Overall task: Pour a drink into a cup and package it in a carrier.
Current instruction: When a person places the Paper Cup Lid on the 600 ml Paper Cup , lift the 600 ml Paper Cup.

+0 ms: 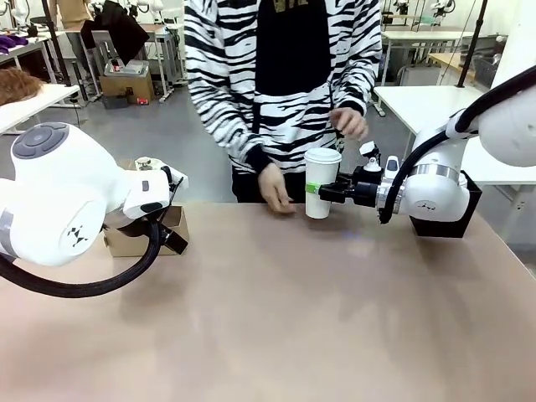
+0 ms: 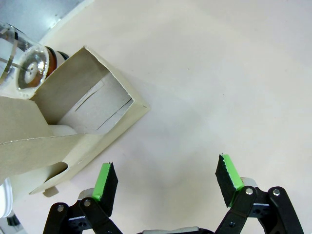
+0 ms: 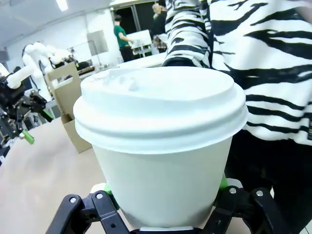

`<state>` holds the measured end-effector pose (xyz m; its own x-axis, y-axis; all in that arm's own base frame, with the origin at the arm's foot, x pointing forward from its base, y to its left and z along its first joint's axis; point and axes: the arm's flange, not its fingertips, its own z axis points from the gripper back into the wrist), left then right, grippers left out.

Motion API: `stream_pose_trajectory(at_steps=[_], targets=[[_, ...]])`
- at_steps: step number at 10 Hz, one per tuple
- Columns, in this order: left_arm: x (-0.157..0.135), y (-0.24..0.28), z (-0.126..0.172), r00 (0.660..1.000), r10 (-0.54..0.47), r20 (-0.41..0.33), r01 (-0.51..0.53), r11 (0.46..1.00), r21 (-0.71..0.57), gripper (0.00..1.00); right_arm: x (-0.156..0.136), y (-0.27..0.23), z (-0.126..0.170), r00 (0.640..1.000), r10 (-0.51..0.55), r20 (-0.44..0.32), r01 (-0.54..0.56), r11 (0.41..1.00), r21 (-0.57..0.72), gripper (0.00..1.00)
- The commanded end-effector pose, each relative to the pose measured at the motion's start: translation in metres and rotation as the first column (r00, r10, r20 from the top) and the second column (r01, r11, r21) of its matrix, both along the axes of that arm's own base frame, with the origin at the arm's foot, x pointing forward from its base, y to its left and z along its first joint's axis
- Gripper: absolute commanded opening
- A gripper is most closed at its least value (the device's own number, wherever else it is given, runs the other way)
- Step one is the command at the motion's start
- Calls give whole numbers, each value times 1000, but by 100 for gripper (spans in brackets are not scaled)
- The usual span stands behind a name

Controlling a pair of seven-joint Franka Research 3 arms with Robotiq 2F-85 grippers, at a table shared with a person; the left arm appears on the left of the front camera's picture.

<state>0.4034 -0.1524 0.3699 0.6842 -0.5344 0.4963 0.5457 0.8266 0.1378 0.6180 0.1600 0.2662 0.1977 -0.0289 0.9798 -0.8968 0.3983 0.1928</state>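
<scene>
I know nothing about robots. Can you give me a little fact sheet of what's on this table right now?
Right hand: shut on the white lidded cup, upright
Left hand: open, empty, next to the carrier
Carrier: brown cardboard, on the table
Drink: brown, in a clear jug just beyond the carrier
Person: across the table, one hand resting near the cup

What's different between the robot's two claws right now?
The left gripper is open and empty; the right gripper is shut on the white lidded cup. The left gripper points down at the table beside the cardboard carrier; the right gripper reaches sideways, holding the cup upright near the person's hand. Both are black with green pads.
</scene>
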Motion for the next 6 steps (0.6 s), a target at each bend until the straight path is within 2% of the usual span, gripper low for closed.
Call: stream_pose_trajectory(at_steps=[1, 6], targets=[[0, 0, 0, 1000, 0, 0, 0, 1000, -2, 100, 1, 2, 4, 1000, -7, 0, 7, 1000, 0, 80], [0, 0, 0, 1000, 0, 0, 0, 1000, -2, 100, 1, 2, 4, 1000, -7, 0, 7, 1000, 0, 80]])
